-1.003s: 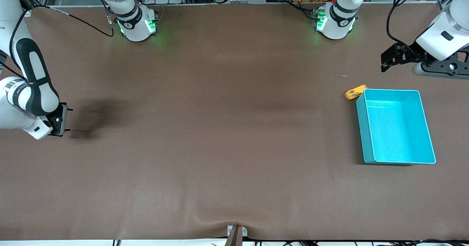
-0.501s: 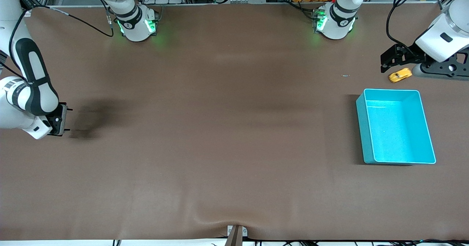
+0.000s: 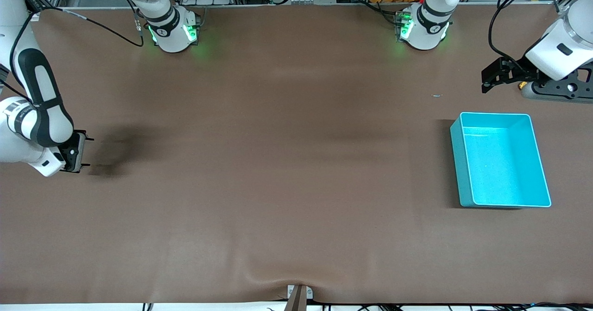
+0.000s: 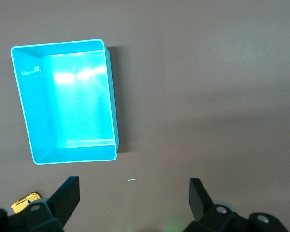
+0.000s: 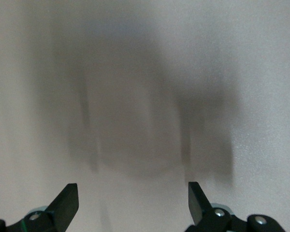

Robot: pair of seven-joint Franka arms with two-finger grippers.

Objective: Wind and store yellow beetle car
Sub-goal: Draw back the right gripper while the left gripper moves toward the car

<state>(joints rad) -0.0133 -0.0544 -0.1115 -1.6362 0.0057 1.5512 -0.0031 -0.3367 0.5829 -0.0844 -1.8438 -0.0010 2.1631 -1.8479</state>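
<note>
A: Left pincer [image 3: 486,80]?
B: Raised over the bench at the left arm's end, fingers [image 4: 67,195] spread wide, nothing between them.
A: Right pincer [image 3: 85,152]?
B: Arm waiting, bent low at its own end; fingers [image 5: 67,200] apart, empty.

1. No text, label, brand, number or sign is showing legibly in any view.
2. The dark bands on the two arm bases [image 3: 172,29] [image 3: 424,23] are carrying small pale marks, too small to read.
</note>
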